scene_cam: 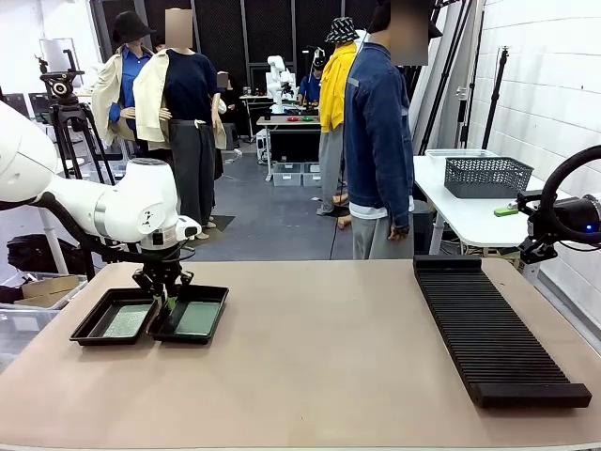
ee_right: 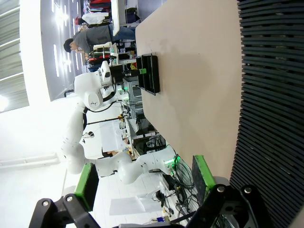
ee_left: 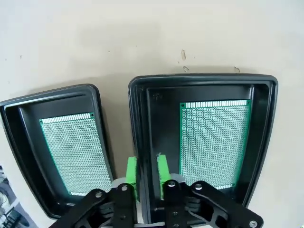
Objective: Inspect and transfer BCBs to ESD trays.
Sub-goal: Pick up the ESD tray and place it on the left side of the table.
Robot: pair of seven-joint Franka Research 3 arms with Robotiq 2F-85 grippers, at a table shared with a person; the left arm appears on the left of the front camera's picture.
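Nearest my left wrist camera, the left gripper (ee_left: pixel 147 175) has its green pads (ee_left: pixel 131 172) only a little apart, straddling the near rim where the two trays meet. One pad sits outside the right-hand tray's (ee_left: pixel 142 118) side wall, the other just inside it; I cannot tell whether they press on the wall. Nothing else is between them. Beyond the pads, each tray holds one board lying flat on its floor: the left board (ee_left: pixel 76 147) in the left tray (ee_left: pixel 19 123), the right board (ee_left: pixel 213 142) in the right-hand one. The trays sit side by side, rims nearly touching, on the tan table (ee_left: pixel 71 42).

From the front camera I see the same pair of trays (scene_cam: pixel 150 316) near the table's left edge, with my left gripper (scene_cam: pixel 161 289) down over the seam between them.

On my right wrist camera, the right gripper (ee_right: pixel 145 180) stands wide apart and holds nothing, hanging off the table's edge next to the black ribbed rack (ee_right: pixel 270 95). That rack (scene_cam: pixel 493 329) lies along the right side of the table, well apart from the trays. At the far side a person (scene_cam: pixel 377 132) in a denim jacket stands side-on.
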